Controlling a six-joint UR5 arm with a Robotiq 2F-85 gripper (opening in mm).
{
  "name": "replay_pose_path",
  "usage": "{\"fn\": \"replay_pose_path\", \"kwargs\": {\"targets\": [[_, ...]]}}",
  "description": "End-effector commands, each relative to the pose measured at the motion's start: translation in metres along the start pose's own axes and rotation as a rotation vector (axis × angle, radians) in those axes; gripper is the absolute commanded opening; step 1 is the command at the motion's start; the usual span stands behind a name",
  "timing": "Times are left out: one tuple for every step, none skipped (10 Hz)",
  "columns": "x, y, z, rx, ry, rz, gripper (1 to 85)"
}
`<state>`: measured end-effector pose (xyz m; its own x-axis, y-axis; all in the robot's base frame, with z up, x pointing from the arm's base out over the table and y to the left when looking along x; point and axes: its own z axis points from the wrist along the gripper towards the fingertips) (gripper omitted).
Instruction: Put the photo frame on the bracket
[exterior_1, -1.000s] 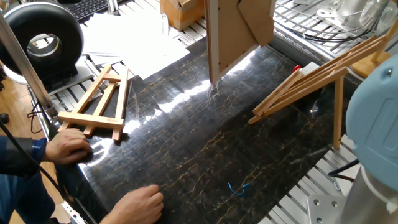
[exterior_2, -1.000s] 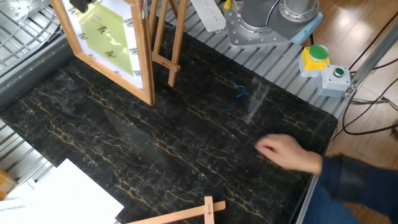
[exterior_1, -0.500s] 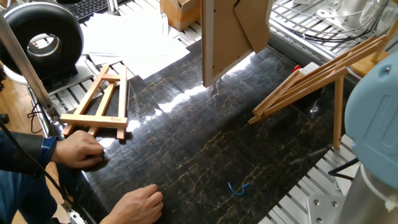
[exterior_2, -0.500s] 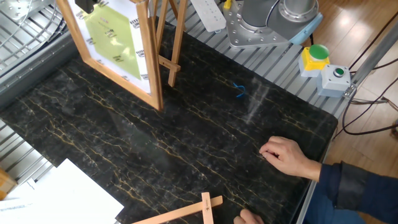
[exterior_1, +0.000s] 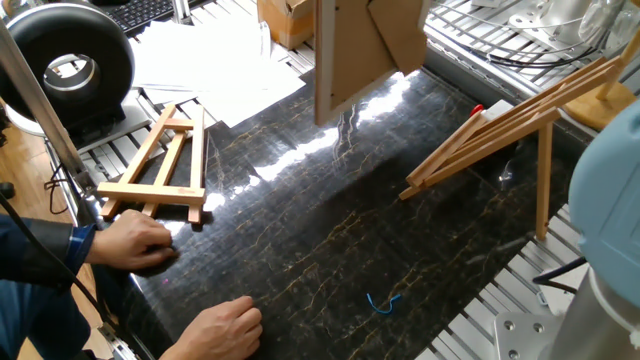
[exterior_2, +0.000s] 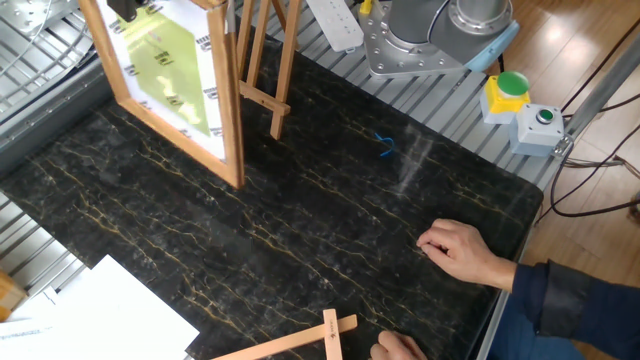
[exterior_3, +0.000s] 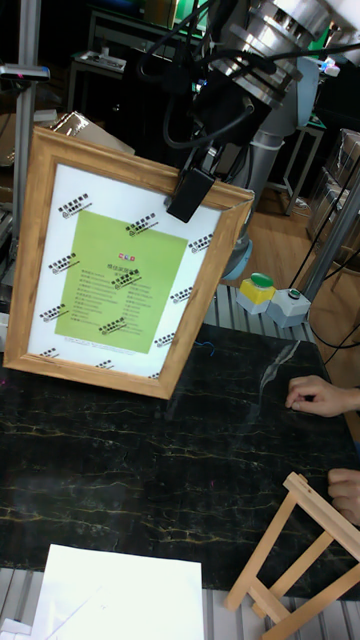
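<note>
The photo frame (exterior_3: 118, 268) hangs tilted over the far part of the black table, with a light-wood rim, a white border and a green sheet. Its brown back with the stand flap (exterior_1: 362, 45) faces the other way. My gripper (exterior_3: 186, 205) is shut on the frame's top edge, and its black fingers (exterior_2: 128, 10) reach in from above. The bracket (exterior_1: 505, 122), a light-wood easel of long slats with one rear leg, stands to the right of the frame. In the other fixed view the bracket's slats (exterior_2: 282, 60) rise just behind the frame (exterior_2: 165, 85).
A smaller A-shaped wooden easel (exterior_1: 160, 165) lies flat at the table's left, with a person's hand (exterior_1: 135, 245) beside it and another hand (exterior_1: 225, 328) near the front edge. A small blue scrap (exterior_1: 382, 301) lies on the tabletop. White papers (exterior_1: 215, 70) lie at the back.
The frame, still in my gripper, has drifted left in one fixed view, away from the bracket. The person's left hand has slid toward the small easel's foot.
</note>
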<state>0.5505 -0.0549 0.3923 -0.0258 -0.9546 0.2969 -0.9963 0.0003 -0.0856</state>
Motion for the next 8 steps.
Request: {"fn": "replay_pose_path", "kwargs": {"targets": [[-0.015, -0.009, -0.001, 0.035, -0.059, 0.013, 1.7], [-0.017, -0.005, -0.001, 0.023, -0.066, -0.005, 1.7], [-0.020, 0.000, -0.002, 0.004, -0.077, -0.023, 1.7], [-0.019, 0.003, -0.001, -0.009, -0.074, -0.050, 1.7], [-0.009, 0.018, -0.008, -0.019, -0.070, -0.061, 1.7], [-0.002, 0.031, -0.014, -0.025, -0.071, -0.068, 1.7], [0.003, 0.041, -0.020, -0.026, -0.073, -0.074, 1.7], [0.008, 0.049, -0.025, -0.025, -0.068, -0.085, 1.7]]}}
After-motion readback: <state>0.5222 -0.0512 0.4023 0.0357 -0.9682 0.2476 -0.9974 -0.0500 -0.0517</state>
